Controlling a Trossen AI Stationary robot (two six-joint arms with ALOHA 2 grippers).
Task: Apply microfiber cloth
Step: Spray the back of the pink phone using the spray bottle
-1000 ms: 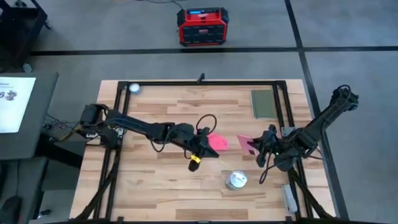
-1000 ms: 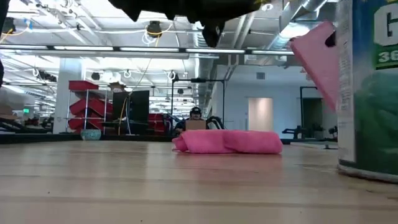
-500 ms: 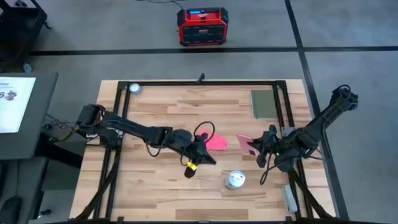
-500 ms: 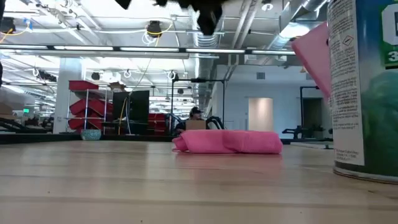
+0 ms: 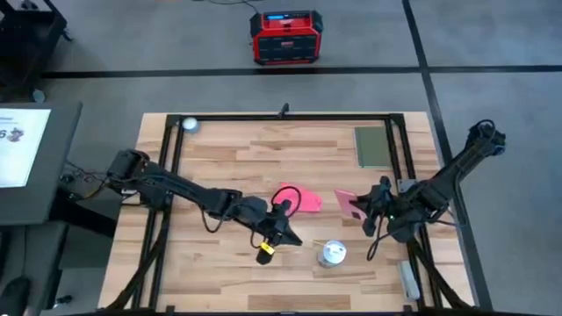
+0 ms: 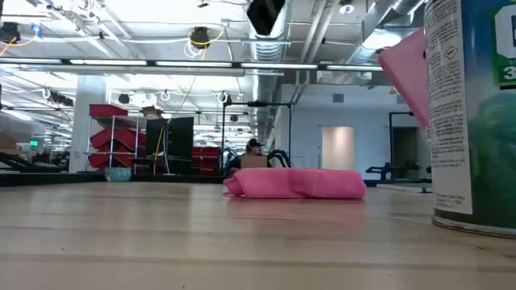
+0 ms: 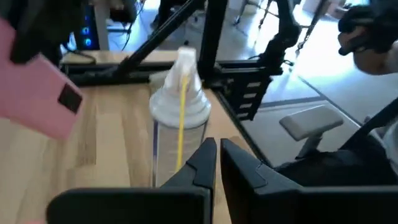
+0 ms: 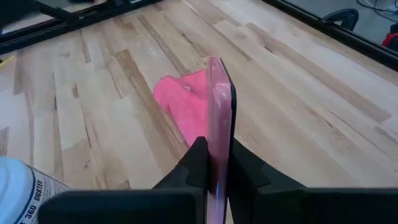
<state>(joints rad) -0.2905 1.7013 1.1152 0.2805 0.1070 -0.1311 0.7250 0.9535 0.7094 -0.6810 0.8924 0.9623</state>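
We see the microfiber cloth (image 5: 303, 200) lying crumpled near the middle of the wooden desk (image 5: 219, 149), and in the low view it (image 6: 294, 183) shows as a flat, folded heap resting on the boards. The right gripper (image 5: 362, 209) hovers just to the right of the cloth, its jaws clamped on the flat faces of a pale-pink phone (image 5: 348, 202), which stands on edge in the right wrist view (image 8: 219, 130) with the cloth (image 8: 186, 106) on the desk beyond it. The left gripper (image 5: 290, 235) sits in front of the cloth, apart from it, its jaws drawn nearly together and holding nothing. Just beside it stands a spray can (image 5: 333, 254) with a thin yellow straw (image 7: 181, 118), close to the front edge. An olive-green pad (image 5: 371, 146) lies toward the far right corner.
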